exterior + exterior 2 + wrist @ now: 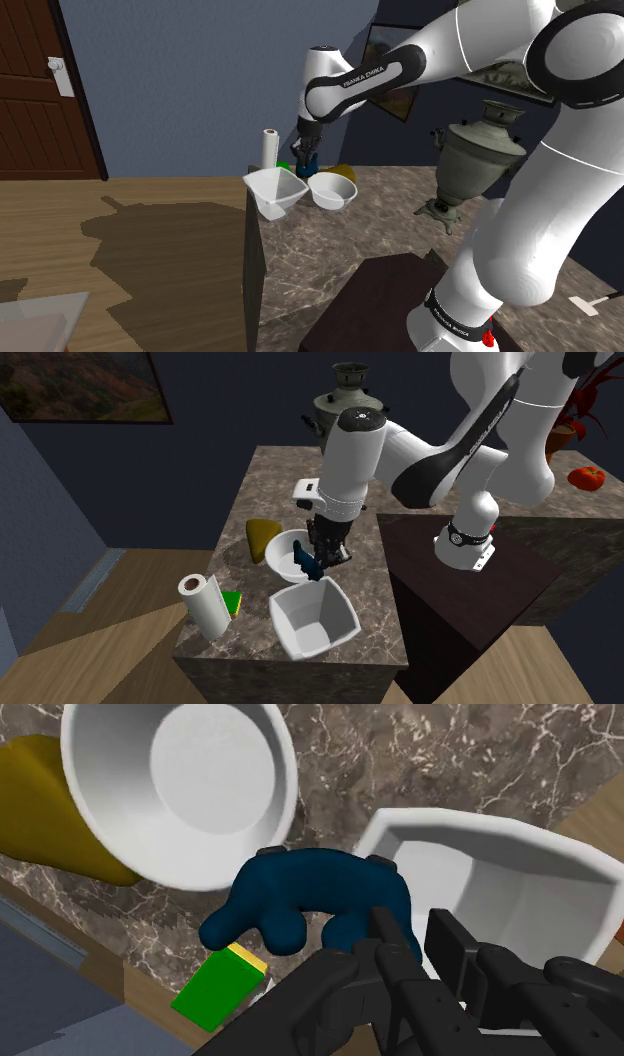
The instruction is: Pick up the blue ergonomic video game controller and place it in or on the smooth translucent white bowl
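The tool is clenched on the blue game controller, held above the tabletop, so pickup looks done, with the drop into the round white bowl, at its nine o'clock in the second exterior view, yet to do.

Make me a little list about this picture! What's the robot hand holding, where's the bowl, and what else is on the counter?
hand: gripper, shut on the blue game controller
controller spot: between the round white bowl and the square white tub, not in the bowl yet
bowl: nothing inside it
beside the bowl: a yellow lump
other things: green box, paper towel roll, samovar
surface: brown marble counter
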Robot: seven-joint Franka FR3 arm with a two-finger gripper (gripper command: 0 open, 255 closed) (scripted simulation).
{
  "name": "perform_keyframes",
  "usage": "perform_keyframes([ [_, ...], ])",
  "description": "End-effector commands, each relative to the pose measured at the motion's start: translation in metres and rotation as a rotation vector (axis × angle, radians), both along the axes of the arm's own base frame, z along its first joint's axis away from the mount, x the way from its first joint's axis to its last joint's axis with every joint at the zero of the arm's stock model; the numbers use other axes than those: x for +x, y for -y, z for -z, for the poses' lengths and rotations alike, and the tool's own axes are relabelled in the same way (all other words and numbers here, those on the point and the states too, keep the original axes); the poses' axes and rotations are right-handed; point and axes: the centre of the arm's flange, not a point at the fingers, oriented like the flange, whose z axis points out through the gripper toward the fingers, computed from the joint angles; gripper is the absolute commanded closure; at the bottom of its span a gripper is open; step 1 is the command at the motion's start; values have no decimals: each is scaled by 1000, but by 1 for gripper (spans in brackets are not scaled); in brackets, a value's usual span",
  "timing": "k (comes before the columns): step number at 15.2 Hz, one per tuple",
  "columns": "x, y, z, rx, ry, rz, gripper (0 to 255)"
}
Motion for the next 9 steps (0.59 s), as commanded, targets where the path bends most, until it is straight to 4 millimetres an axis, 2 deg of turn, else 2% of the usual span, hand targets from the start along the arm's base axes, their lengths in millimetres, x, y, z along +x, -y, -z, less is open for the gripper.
perform_keyframes([
  [1,9,-24,-2,0,0,1,255],
  [5,30,-71,-2,0,0,1,255],
  [9,30,-71,19,0,0,1,255],
])
